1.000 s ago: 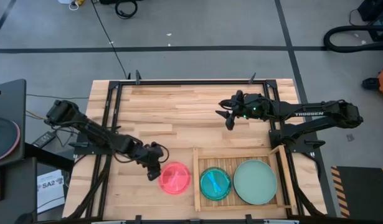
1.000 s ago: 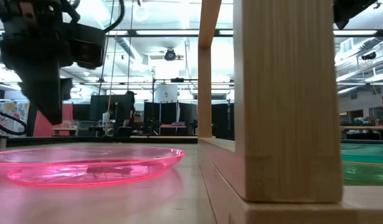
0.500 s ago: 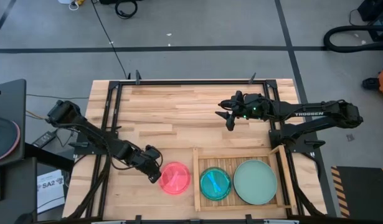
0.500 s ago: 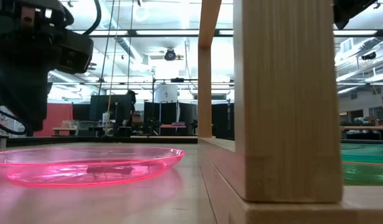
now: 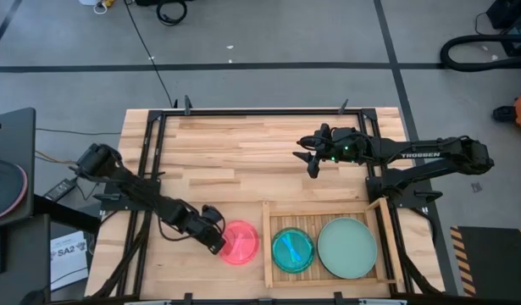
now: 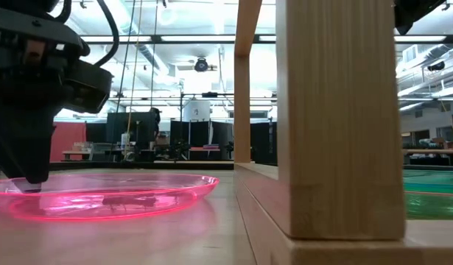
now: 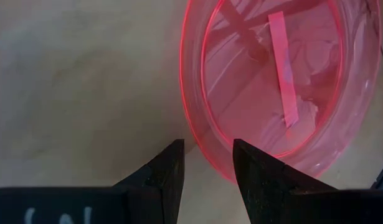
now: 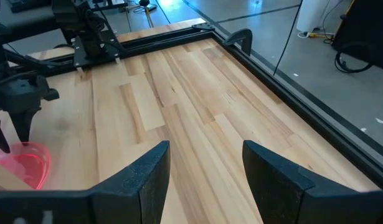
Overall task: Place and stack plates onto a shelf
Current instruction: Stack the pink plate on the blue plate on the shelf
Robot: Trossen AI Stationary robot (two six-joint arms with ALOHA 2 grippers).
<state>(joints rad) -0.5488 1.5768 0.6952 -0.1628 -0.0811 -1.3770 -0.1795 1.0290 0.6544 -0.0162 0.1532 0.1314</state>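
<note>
A translucent pink plate lies flat on the plank tabletop, just left of the shelf. The shelf is a slatted wooden tray holding a small cyan plate and a large pale mint plate side by side. My left gripper is open and low at the pink plate's left rim, which runs through the gap between its fingers. My right gripper hangs open above the table's far right part, holding nothing. My left gripper comes at the pink plate's left rim slanting down from the table's left, one finger outside the rim and one finger over the plate's inside. Whether a finger touches the rim I cannot tell. The plate lies flat on the table.
The shelf's raised left rim stands close to the pink plate's right side; in the low view its wooden post fills the foreground. A black frame borders the tabletop. Bare planks stretch between the two arms.
My left gripper has sunk and gone toward the table's near edge, down to the pink plate's left rim, rolling its wrist on the way. Its fingers have stayed apart. The plate has not moved.
</note>
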